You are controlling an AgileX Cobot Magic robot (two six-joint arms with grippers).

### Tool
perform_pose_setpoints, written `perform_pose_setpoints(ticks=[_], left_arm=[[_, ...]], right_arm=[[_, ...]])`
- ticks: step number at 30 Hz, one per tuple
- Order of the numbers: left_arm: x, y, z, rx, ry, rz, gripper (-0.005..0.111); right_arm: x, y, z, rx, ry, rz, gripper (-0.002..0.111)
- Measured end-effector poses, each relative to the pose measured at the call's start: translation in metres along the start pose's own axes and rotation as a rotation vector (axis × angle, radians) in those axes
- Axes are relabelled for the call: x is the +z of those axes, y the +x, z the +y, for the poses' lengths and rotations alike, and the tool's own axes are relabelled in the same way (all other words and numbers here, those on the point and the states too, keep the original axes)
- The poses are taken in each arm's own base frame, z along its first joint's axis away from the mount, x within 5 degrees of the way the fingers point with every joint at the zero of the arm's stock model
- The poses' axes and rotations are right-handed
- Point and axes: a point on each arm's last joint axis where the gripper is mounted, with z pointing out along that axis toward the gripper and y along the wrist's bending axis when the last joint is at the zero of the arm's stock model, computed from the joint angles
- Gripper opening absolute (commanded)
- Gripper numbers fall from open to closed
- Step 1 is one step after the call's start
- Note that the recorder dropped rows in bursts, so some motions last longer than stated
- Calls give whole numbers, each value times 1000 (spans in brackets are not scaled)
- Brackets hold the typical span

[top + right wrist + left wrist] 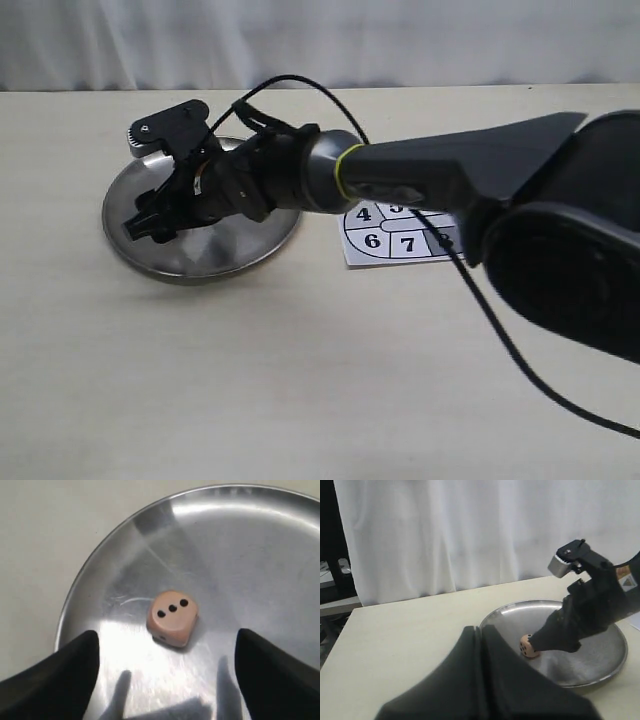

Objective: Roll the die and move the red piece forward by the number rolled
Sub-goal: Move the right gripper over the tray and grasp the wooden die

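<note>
one die (172, 617) lies in one round metal plate (250, 555), flat on the shiny floor and off the middle, towards one edge. its top face shows three dark pips in a slanted row, and one more pip peeks out low on a side face

the right gripper (165, 680) is down over the plate with its two fingers (50, 680) spread wide, one on each side of the die. neither finger touches it, so the die sits free in the gap. in the exterior view only one arm is in sight. it reaches in from the right across the pale table (300, 380), and its gripper hides the die there

the left gripper (480, 630) hangs near the plate, off its rim. its two dark fingers are pressed together with only a thin seam between them and nothing held

one white sheet (375, 240) with numbered fields lies on the table just beside the plate. the digits 4, 6 and 7 read clearly, and two more fields are half covered by the arm. one black cable (520, 350) loops over the arm and trails across the table. a white curtain (470, 530) hangs behind
</note>
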Motion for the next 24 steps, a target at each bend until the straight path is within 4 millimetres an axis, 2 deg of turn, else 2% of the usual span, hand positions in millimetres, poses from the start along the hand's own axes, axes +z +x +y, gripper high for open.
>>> perform_pose_setpoints(ticks=[4,6,9,12,14,17,19,23,24], left_arm=[[0,0,0,0,0,0,0],[0,0,0,0,0,0,0],[0,0,0,0,0,0,0],[0,0,0,0,0,0,0],[0,0,0,0,0,0,0],[0,0,0,0,0,0,0],[0,0,0,0,0,0,0],[0,0,0,0,0,0,0],[0,0,0,0,0,0,0]], right_arm=[[26,1,0,0,0,-9,67],[37,5,0,-4,1,-1,56],[48,11,-1,-39,2,11,30],[49,10,-1,-55,3,13,8],[49,11,-1,-59,4,21,4],[46,10,-1,-79,8,51,4],[36,5,-1,-131,15,98,4],[-1,-19,-4,-214,44,164,4],[-17,-30,-9,-212,56,168,4]])
